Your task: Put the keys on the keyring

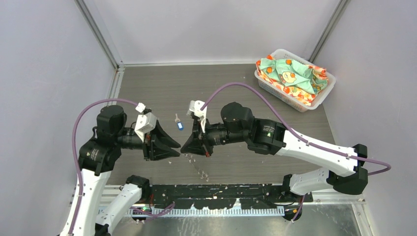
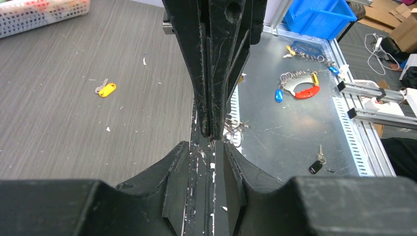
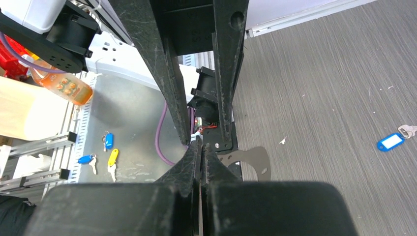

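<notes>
1. The table [image 1: 216, 83] is dark grey wood-grain, and both arms reach in over it from the near edge and meet nose to nose around the middle.
2. A white basket [image 1: 282, 96] sits in the far right corner, stuffed with patterned cloth [image 1: 290, 73]. It's well away from everything else.
3. A bare metal ledge [image 2: 295, 128] runs along the near edge, with a bunch of spare keys [image 2: 300, 88] lying on it.
4. The left end effector [image 2: 207, 150] points right. Its jaws are part-way apart, with a clear gap in both wrist views. Nothing is clamped between them as far as I can see.
5. The right end effector [image 3: 201, 150] points left with its jaws pressed fully together. Its tip sits right at the mouth of the left one's gap.
6. The keyring [image 2: 233, 132] only shows up as thin silvery loops right at the right end effector's tip, just beside the left one's fingertip. Honestly can't tell if the closed tip is actually pinching it or just touching.
7. The blue key [image 1: 180, 126] lies flat on the table just beyond where the two tips meet, and nothing is touching it.
8. The yellow key [image 2: 106, 90] is also flat on the table, off toward the far side in the left wrist view and apart from both end effectors and the keyring.
</notes>
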Motion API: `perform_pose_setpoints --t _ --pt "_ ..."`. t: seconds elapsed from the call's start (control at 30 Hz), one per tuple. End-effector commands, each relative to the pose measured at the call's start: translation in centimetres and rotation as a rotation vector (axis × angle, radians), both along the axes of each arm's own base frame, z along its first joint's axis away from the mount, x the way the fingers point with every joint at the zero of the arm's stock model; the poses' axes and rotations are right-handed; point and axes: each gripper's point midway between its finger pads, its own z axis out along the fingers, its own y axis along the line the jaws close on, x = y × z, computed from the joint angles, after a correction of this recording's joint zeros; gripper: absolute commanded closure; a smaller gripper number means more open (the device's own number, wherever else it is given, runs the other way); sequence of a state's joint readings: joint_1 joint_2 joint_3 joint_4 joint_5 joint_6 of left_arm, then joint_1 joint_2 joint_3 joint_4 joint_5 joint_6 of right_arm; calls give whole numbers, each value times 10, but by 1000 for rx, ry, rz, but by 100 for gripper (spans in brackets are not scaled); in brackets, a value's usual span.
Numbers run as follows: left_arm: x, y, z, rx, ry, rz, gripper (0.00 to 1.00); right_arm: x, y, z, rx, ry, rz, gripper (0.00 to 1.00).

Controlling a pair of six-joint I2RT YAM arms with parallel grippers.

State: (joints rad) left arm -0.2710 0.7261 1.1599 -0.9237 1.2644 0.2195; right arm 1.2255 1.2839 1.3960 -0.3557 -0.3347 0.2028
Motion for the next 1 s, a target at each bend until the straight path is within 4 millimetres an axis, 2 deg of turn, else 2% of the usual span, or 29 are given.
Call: perform_pose_setpoints --t 0.0,0.23,0.6,0.67,0.83,0.97 --pt "-7 -1 2 -22 15 -32 67 -3 5 39 107 -53 16 99" --pt "-7 -1 -4 -16 27 -27 68 -5 6 40 111 -55 13 99" --pt "-11 -3 2 -41 54 -41 75 1 14 44 137 -60 -14 99" --pt "-12 -2 1 -41 50 -39 79 1 15 46 146 -61 -16 99" --pt "-12 -2 -4 -36 41 -30 98 2 16 51 165 -59 -29 99" --pt "-12 -1 -5 -36 20 -24 100 1 13 56 186 -53 -33 99"
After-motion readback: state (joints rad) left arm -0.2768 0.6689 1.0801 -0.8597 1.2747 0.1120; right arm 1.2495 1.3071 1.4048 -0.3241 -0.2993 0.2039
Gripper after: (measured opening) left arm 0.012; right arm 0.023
